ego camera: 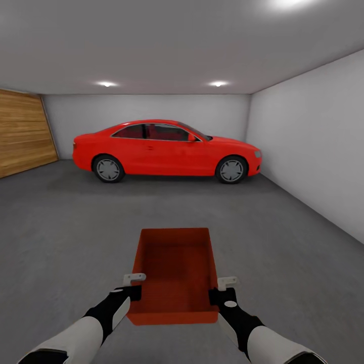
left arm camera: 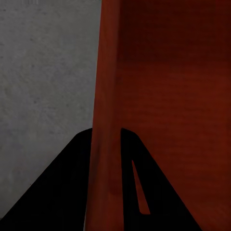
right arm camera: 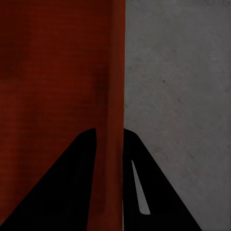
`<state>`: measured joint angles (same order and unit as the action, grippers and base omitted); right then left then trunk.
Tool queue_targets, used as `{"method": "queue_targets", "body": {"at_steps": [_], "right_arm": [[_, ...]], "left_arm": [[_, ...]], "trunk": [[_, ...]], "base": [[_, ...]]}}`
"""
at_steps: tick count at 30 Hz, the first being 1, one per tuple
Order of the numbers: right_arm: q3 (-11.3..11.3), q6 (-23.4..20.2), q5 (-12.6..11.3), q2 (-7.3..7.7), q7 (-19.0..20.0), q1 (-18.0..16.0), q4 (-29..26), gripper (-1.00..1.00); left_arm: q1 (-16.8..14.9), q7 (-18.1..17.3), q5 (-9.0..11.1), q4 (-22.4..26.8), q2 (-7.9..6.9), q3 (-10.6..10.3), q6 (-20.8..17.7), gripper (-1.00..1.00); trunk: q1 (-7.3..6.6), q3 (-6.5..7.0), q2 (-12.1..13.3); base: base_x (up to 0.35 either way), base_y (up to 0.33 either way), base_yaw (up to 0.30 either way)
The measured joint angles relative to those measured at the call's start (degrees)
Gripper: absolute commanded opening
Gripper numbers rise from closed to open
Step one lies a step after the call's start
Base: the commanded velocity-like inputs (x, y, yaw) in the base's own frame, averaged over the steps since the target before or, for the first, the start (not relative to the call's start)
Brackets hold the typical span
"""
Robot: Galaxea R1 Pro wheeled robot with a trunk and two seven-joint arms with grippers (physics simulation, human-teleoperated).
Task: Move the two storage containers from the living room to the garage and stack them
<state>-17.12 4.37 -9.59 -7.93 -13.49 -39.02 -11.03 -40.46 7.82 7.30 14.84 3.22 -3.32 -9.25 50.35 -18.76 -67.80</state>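
Observation:
A red-orange open-top storage container (ego camera: 174, 273) hangs in front of me over the garage's dark grey concrete floor (ego camera: 65, 237), carried between both arms. My left gripper (ego camera: 132, 285) is shut on its left side wall (left arm camera: 107, 96), one finger inside and one outside. On the opposite wall (right arm camera: 113, 96) my right gripper (ego camera: 222, 288) is shut in the same way. The bin is empty inside. In both wrist views the thin red wall runs between the black fingers (left arm camera: 62, 192) (right arm camera: 62, 192).
A red car (ego camera: 167, 149) is parked side-on across the far end of the garage. A wooden plank door (ego camera: 23, 131) is at the left, and a light grey wall (ego camera: 313, 136) runs along the right. Open concrete floor lies between me and the car.

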Motion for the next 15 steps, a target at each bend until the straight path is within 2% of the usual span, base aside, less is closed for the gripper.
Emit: {"method": "queue_targets", "body": {"at_steps": [15], "right_arm": [[0.0, 0.0, 0.0, 0.0, 0.0, 0.0, 0.0, -1.0]], "left_arm": [[0.0, 0.0, 0.0, 0.0, 0.0, 0.0, 0.0, -1.0]], "trunk": [[0.0, 0.0, 0.0]], "base": [[0.322, 0.056, 0.0]]}}
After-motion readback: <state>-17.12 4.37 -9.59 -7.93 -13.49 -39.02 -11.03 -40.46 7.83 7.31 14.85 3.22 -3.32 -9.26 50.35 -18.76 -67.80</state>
